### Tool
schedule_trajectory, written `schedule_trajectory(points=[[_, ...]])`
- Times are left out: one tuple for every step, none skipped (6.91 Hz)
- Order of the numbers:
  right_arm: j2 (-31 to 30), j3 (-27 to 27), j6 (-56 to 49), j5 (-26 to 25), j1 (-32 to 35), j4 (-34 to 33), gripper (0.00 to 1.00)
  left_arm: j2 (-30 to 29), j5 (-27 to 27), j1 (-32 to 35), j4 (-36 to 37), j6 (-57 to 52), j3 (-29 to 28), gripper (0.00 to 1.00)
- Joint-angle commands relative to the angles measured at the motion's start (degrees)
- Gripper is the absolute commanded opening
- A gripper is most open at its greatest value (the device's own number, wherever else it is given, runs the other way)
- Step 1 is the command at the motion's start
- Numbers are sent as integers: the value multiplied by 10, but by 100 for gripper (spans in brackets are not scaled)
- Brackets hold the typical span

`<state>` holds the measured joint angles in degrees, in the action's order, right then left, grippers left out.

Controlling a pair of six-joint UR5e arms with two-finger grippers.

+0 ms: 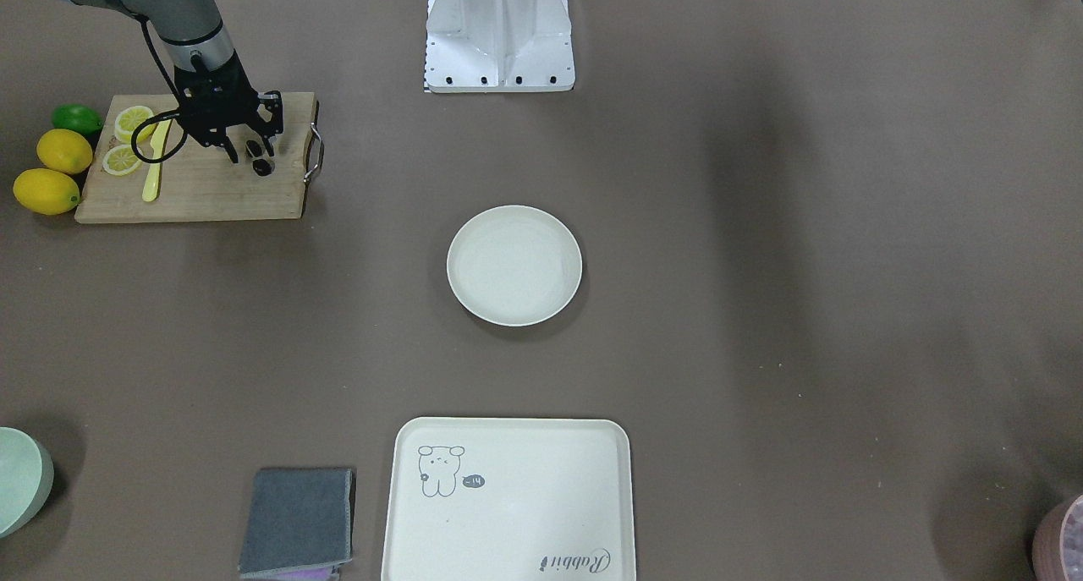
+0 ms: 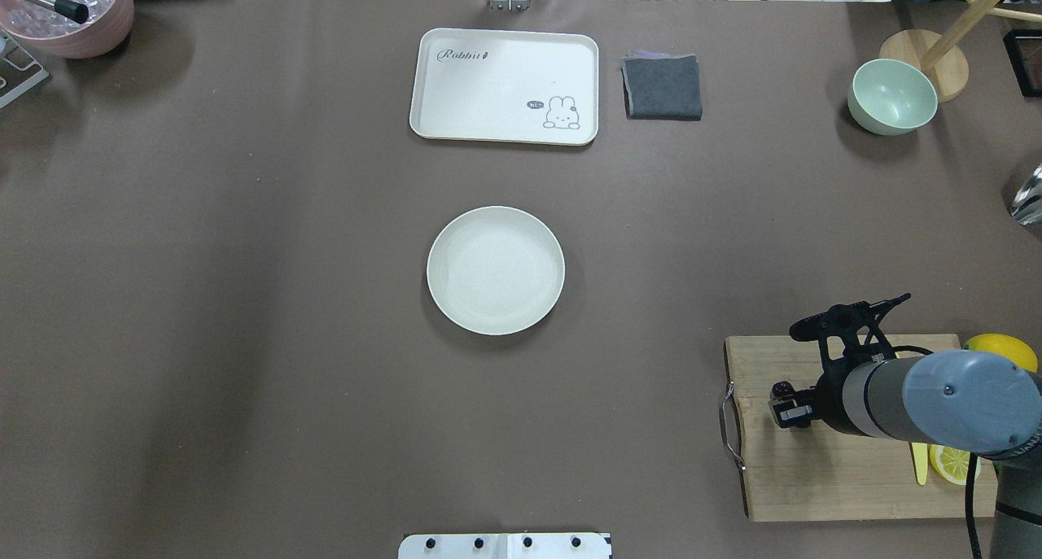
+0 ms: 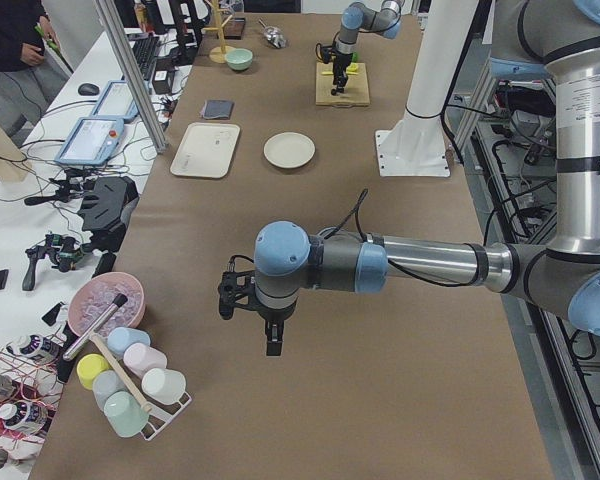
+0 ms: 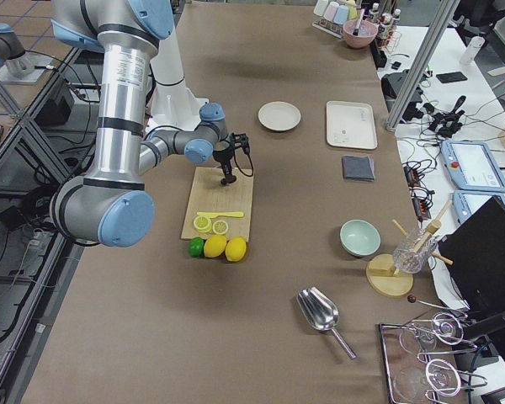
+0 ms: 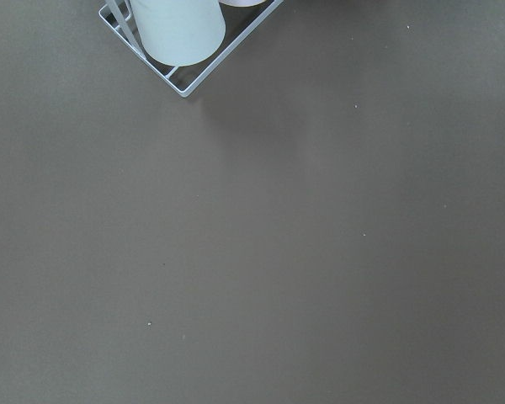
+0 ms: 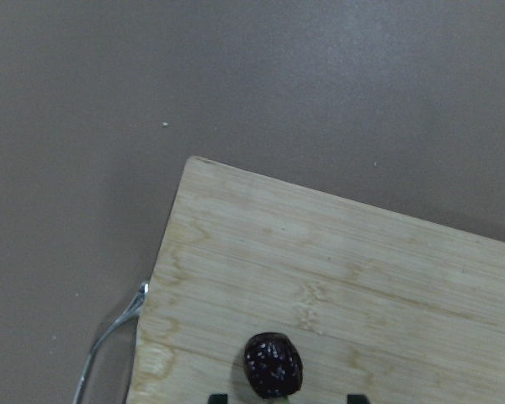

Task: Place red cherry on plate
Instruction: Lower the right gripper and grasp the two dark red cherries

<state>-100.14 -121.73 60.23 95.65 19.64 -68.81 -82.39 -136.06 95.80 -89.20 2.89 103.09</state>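
The red cherry (image 6: 273, 364) is being straddled on the cutting board (image 6: 337, 269) by the spread right pincer (image 1: 251, 153); closed off-centre, the tiny round fruit could be squeezed out and rolled away.

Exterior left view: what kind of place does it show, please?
Probably a robotics lab: an industrial robot arm over a brown-covered table, with a tablet-like console and loose cables on the side bench.
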Motion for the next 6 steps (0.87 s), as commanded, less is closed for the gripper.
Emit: schedule_trajectory(points=[[-3, -1, 0, 0, -6, 1, 0, 0, 0, 0, -1, 6, 0, 98], [-3, -2, 1, 0, -6, 1, 0, 0, 0, 0, -2, 6, 0, 98], [-3, -3, 1, -1, -6, 1, 0, 4, 0, 1, -3, 6, 1, 98], [-3, -17, -3, 6, 7, -1, 0, 4, -1, 2, -4, 9, 3, 98], [-1, -55, -9, 52, 48, -35, 0, 4, -1, 3, -4, 9, 4, 98], [1, -118, -25, 128, 106, -100, 0, 3, -1, 3, -4, 10, 5, 98]])
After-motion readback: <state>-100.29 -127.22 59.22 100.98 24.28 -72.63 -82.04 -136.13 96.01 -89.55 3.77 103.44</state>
